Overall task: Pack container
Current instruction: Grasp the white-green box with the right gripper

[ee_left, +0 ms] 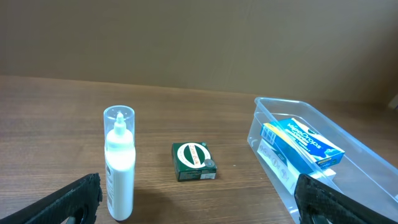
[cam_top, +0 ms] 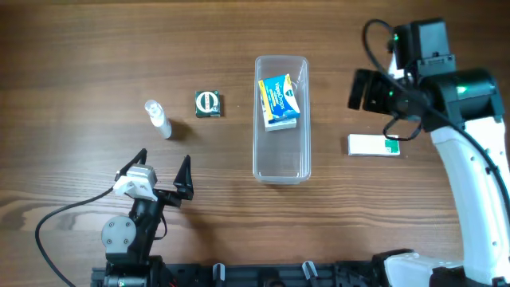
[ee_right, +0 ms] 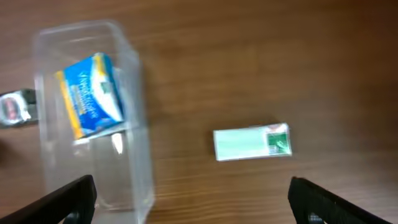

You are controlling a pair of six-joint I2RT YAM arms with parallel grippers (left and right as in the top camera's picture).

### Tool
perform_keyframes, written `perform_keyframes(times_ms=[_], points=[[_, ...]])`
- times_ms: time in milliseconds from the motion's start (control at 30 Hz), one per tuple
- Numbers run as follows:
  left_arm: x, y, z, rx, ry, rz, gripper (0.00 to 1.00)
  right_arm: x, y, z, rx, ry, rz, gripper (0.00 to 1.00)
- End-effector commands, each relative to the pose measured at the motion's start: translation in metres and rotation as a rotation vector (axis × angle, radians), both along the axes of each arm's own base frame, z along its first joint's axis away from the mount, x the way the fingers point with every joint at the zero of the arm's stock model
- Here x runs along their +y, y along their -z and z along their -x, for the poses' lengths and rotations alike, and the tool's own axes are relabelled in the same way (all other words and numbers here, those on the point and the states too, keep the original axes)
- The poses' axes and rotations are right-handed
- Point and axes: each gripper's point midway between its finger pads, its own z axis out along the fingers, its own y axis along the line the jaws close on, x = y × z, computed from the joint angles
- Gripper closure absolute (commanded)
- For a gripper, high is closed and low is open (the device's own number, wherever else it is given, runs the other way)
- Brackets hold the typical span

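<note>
The clear plastic container (cam_top: 280, 163) lies lengthwise at the table's middle, with a blue and yellow box (cam_top: 278, 101) inside its far end. It shows in the left wrist view (ee_left: 264, 127) and the right wrist view (ee_right: 134, 180) too. A dark green box (cam_top: 209, 104) and a small white bottle (cam_top: 158, 118) stand left of it. A white and green box (cam_top: 374, 145) lies to its right. My left gripper (cam_top: 165, 175) is open and empty near the front, below the bottle. My right gripper (cam_top: 368, 90) is open and empty, raised beyond the white and green box.
The table is bare brown wood. The left arm's base (cam_top: 123, 235) and its cable sit at the front left. The right arm's white link (cam_top: 470, 183) runs along the right side.
</note>
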Motion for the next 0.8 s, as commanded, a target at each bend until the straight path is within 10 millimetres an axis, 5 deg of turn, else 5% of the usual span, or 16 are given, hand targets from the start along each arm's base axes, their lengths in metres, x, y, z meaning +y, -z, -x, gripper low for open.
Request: perform_keyframes(times_ms=[0, 67, 167, 467, 567, 767], points=[[0.003, 0.003, -0.001, 0.008, -0.014, 0.009, 0.00, -0.021, 0.031, 0.014, 0.097, 0.346, -0.089, 0.00], [0.003, 0.003, -0.001, 0.008, -0.014, 0.009, 0.00, -0.025, 0.058, 0.025, 0.157, 0.649, -0.206, 0.00], [0.003, 0.003, -0.001, 0.008, -0.014, 0.009, 0.00, -0.023, 0.092, 0.031, 0.199, 0.824, -0.261, 0.00], [0.003, 0.003, -0.001, 0.008, -0.014, 0.009, 0.00, -0.018, 0.165, 0.041, 0.267, 0.996, -0.315, 0.00], [0.003, 0.003, -0.001, 0.008, -0.014, 0.009, 0.00, -0.020, 0.176, 0.030, 0.250, 1.022, -0.322, 0.00], [0.003, 0.003, -0.001, 0.008, -0.014, 0.009, 0.00, -0.051, 0.206, 0.015, 0.296, 1.136, -0.373, 0.00]])
